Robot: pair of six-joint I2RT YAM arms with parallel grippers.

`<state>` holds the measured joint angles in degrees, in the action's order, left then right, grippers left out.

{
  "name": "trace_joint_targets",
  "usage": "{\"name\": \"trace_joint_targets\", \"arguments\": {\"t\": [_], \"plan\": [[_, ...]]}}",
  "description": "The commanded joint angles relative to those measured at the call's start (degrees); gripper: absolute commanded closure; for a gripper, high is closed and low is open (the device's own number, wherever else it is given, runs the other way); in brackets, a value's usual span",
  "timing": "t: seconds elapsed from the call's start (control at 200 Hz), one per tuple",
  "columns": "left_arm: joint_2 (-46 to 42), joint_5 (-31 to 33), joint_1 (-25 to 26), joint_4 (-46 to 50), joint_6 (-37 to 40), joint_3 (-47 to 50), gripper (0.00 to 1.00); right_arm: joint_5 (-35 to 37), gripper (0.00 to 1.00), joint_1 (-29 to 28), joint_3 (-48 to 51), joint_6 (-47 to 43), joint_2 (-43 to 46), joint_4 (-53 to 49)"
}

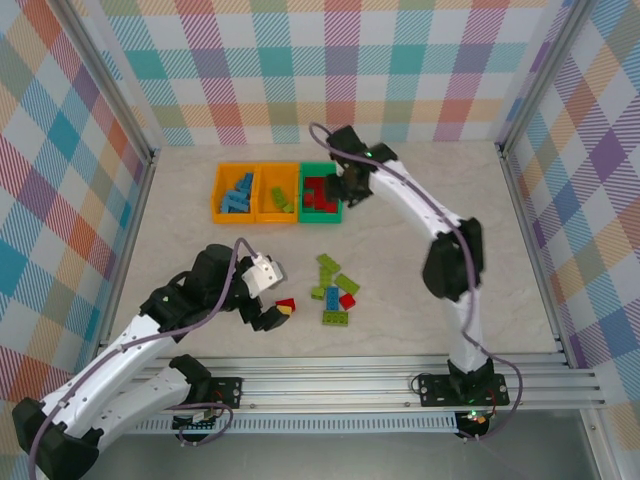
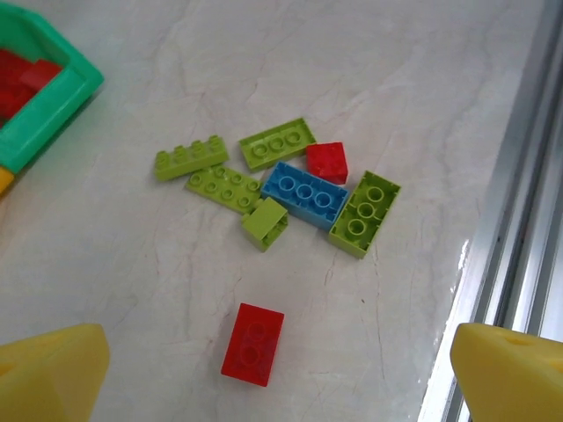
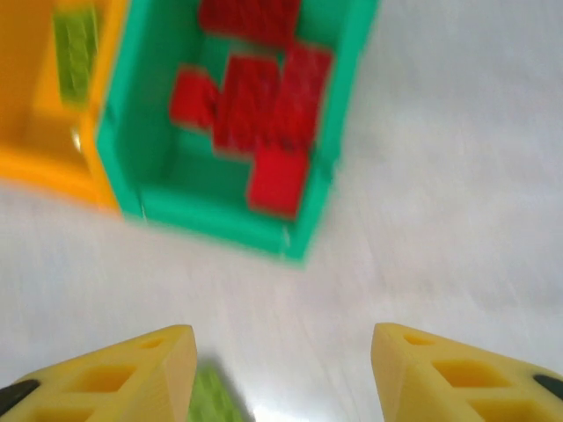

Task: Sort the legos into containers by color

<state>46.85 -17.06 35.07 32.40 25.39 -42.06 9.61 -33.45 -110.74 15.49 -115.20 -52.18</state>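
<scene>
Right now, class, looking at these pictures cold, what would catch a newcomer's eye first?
The bright row of bins at the far middle of the table stands out, with blue, lime green and red bricks already sorted into separate bins. Nearer the arms lies a loose cluster of bricks, mostly lime green, and a lone red brick sits just ahead of the open left gripper.

White links, black joints
A purplish cable (image 1: pixel 312 132) trailed along the left arm (image 1: pixel 120 355) and the right arm (image 1: pixel 400 195); fingers (image 2: pixel 53 374) were yellow wedges.
</scene>
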Motion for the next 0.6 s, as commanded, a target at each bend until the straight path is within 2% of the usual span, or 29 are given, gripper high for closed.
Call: {"name": "trace_joint_targets", "arguments": {"t": [0.0, 0.07, 0.19, 0.285, 0.42, 0.595], "plan": [[3.57, 5.37, -0.53, -4.39, -17.32, -4.69, 0.0, -1.36, 0.43, 0.23, 15.49, -1.6, 16.22, 11.19], [6.65, 9.64, -0.18, -7.04, -31.71, -6.56, 0.03, -2.08, 0.41, 0.32, 22.37, -1.69, 23.36, 10.27], [15.35, 16.89, 1.29, -10.06, -53.92, -8.65, 0.08, -7.37, 0.35, 0.23, 34.39, -0.06, 35.52, 10.17], [24.92, 21.12, 4.47, -8.39, -68.18, -12.86, 0.13, -10.38, 0.29, 0.23, 41.49, 2.12, 43.82, 8.62], [41.59, 28.18, 10.09, 2.09, -78.2, -25.56, 0.16, -12.41, 0.23, 0.22, 46.94, 5.22, 50.45, 5.22], [61.15, 26.83, 10.53, 9.01, -81.52, -40.52, 0.17, -12.83, 0.2, 0.16, 48.73, 5.58, 52.82, 2.71]]}}
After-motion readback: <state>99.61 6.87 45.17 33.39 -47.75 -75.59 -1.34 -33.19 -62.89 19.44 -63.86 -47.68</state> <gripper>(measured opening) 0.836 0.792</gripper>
